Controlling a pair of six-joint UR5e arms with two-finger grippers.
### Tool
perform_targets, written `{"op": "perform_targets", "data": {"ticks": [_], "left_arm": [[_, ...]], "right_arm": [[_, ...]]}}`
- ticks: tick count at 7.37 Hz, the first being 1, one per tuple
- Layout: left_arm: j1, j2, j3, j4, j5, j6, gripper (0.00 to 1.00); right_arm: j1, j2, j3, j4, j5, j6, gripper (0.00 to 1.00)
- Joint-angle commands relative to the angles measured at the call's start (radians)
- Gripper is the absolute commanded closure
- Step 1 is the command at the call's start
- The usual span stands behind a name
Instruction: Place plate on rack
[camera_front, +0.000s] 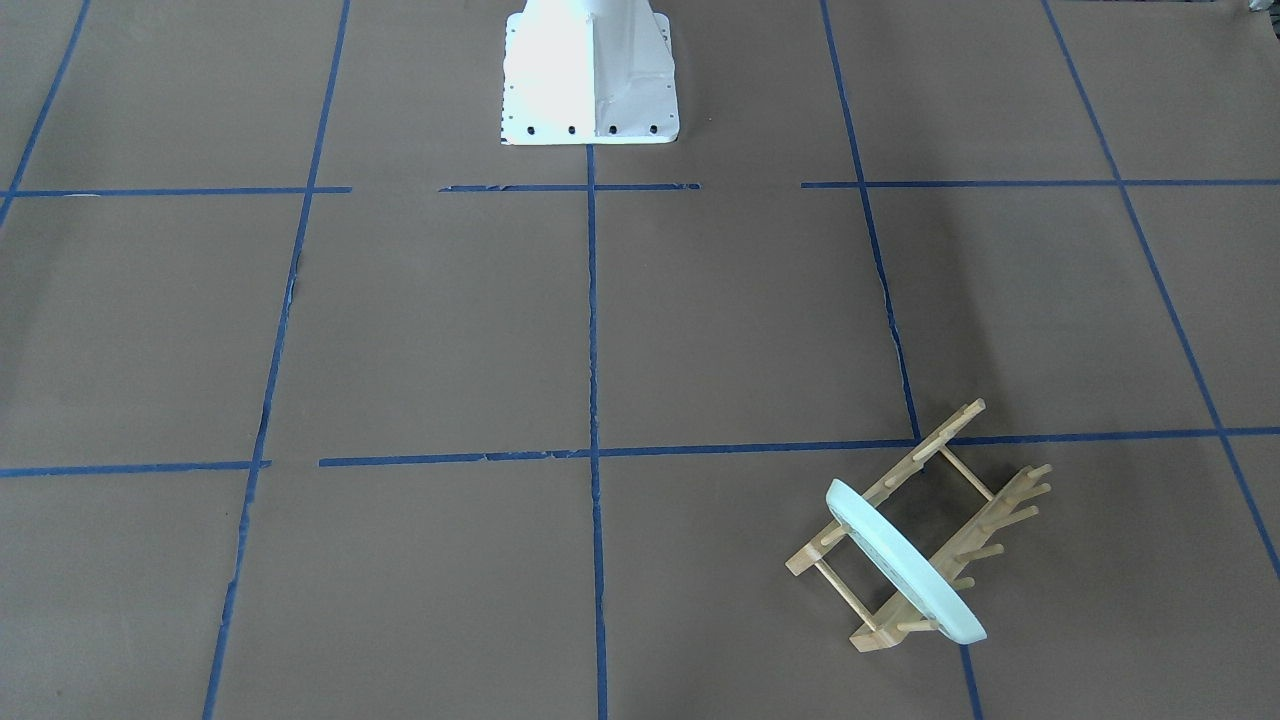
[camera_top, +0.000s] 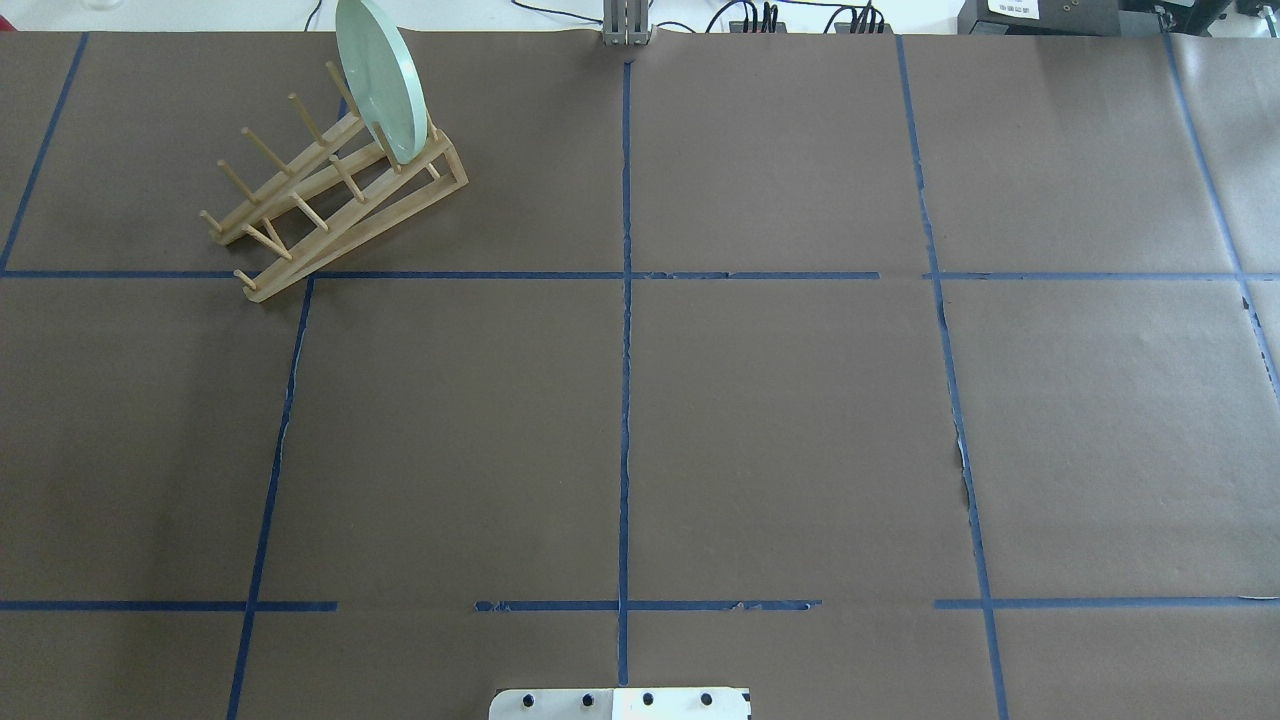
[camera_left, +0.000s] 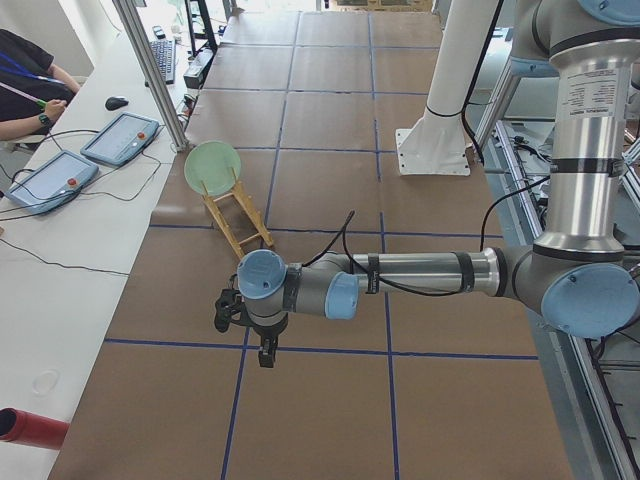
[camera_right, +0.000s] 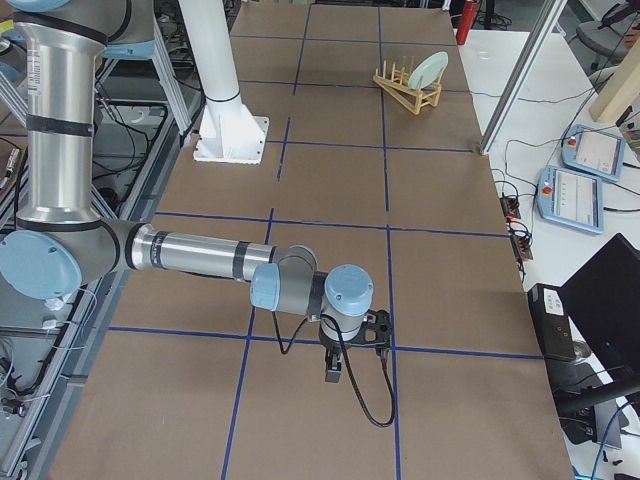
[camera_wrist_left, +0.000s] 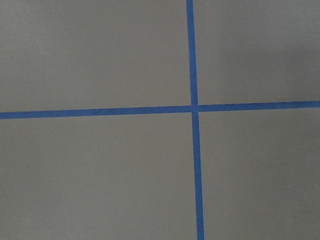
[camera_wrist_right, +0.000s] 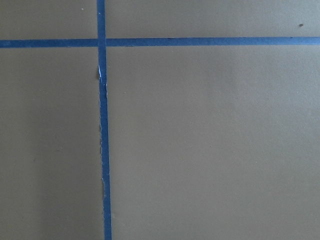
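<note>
The pale mint-green plate (camera_front: 900, 565) stands on edge between the pegs at one end of the light-wood rack (camera_front: 935, 440). Both are at the table's far left in the overhead view, plate (camera_top: 380, 80) and rack (camera_top: 350, 235). No gripper touches them. My left gripper (camera_left: 268, 355) shows only in the exterior left view, pointing down over the table well short of the rack (camera_left: 240, 215). My right gripper (camera_right: 333, 372) shows only in the exterior right view, far from the plate (camera_right: 428, 68). I cannot tell whether either is open or shut. Both wrist views show only brown paper and blue tape.
The white robot base (camera_front: 590, 80) stands at the table's middle edge. Blue tape lines grid the brown table cover. Beside the table, two tablets (camera_left: 120, 137), an operator (camera_left: 30, 80) and a red cylinder (camera_left: 20, 425) are on a white bench.
</note>
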Motion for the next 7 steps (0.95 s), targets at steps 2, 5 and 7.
{"op": "perform_targets", "data": {"ticks": [2, 5, 7], "left_arm": [[0.002, 0.010, -0.009, 0.014, -0.003, -0.003, 0.00], [0.003, 0.003, -0.012, 0.016, -0.004, -0.003, 0.00], [0.002, 0.003, -0.021, 0.017, -0.004, -0.003, 0.00]], "right_arm": [[0.000, 0.000, -0.001, -0.001, 0.000, -0.001, 0.00], [0.000, 0.000, -0.001, 0.000, 0.000, 0.000, 0.00], [0.000, 0.000, 0.001, -0.001, 0.000, -0.001, 0.00]]}}
